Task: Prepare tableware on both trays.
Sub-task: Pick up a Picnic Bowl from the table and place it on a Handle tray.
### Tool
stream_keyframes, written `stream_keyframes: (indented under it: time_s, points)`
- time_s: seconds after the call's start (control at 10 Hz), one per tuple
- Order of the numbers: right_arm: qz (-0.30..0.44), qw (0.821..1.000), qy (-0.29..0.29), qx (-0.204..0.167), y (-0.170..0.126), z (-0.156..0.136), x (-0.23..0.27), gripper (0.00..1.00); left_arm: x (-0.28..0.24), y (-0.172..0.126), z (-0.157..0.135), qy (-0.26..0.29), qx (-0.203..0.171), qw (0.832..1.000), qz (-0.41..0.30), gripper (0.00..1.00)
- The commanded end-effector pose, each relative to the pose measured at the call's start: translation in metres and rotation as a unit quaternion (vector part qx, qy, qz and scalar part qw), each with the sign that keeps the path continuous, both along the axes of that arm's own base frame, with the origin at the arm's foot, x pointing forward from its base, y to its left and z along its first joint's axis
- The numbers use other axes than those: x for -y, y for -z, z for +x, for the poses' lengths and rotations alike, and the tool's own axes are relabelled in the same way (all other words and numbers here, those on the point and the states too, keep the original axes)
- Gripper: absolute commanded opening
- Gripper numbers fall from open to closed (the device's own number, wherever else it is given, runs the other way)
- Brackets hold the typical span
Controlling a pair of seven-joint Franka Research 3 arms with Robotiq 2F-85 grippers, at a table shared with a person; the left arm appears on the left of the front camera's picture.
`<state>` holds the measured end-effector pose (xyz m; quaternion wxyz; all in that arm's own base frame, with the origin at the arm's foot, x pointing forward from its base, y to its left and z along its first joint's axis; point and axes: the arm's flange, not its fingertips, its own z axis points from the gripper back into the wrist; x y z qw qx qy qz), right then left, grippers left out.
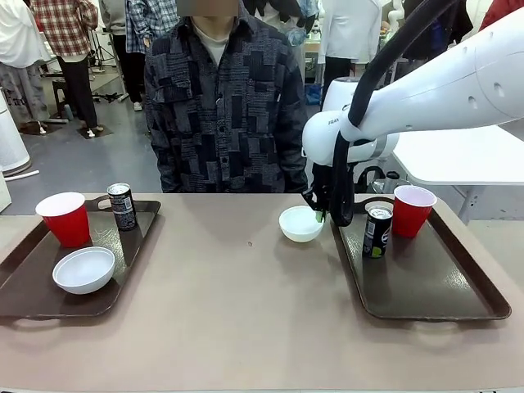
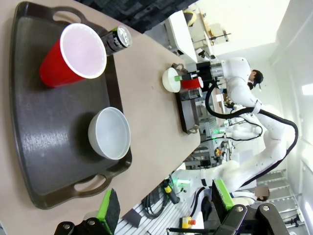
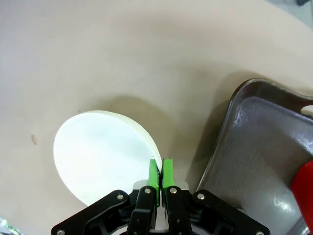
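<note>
At centre frame our right hand (image 3: 157, 172) pinches the rim of a white bowl (image 1: 300, 223) resting on the desk (image 1: 246, 311), just left of the right tray (image 1: 426, 286). Our left hand (image 2: 166, 208) gapes wide, holding nothing, above the left tray (image 2: 44, 142).

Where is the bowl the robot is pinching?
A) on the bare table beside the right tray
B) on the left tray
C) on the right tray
A: the right gripper pinches the bowl's rim on the bare table, just left of the right tray.
</note>
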<state>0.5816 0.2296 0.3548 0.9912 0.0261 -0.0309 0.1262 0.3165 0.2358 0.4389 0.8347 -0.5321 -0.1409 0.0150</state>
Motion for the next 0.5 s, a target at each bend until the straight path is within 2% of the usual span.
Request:
stream_keyframes:
  time_s: [0.0, 0.2, 0.4]
  points:
    - [-0.008, 0.999, -0.049, 0.008, -0.036, -0.035, 0.004, 0.00, 0.000, -0.003, -0.001, -0.001, 0.003, 1.000, -0.001, 1.00]
    - [0.010, 0.997, -0.069, 0.027, -0.084, -0.086, 0.016, 0.00, 0.000, -0.003, -0.001, -0.001, 0.003, 1.000, -0.001, 1.00]
    - [0.027, 0.997, -0.068, 0.037, -0.107, -0.125, 0.035, 0.00, 0.000, -0.003, -0.001, -0.001, 0.003, 1.000, -0.001, 1.00]
